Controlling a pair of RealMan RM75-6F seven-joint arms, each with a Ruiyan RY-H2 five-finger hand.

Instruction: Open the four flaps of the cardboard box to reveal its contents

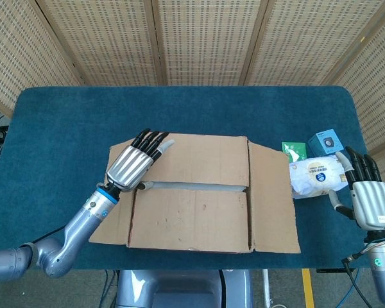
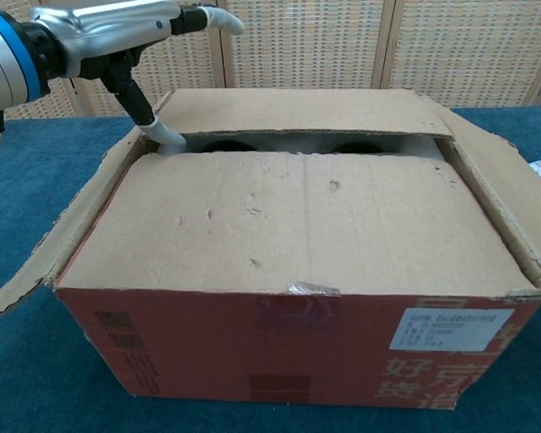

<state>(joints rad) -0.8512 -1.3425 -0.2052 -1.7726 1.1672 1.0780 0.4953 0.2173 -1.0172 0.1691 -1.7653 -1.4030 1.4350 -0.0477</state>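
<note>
Chest view: left hand [image 2: 117, 36] lifts the far flap [image 2: 298, 113] at its near-left corner, thumb under the edge. Box [image 2: 298, 298] sits just below it. Right hand [image 1: 366, 196] is spread, idle, well off to the side. Cardboard looks stiff and light; grip flaps by free edges.

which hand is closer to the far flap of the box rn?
Left. The left hand is on the far flap at its left end, thumb under the edge. The right hand is off beyond the box's right side.

Left robot hand [image 1: 132, 166] lifts the cardboard box's [image 1: 199, 215] far flap [image 1: 202, 160]; gap shows.
</note>
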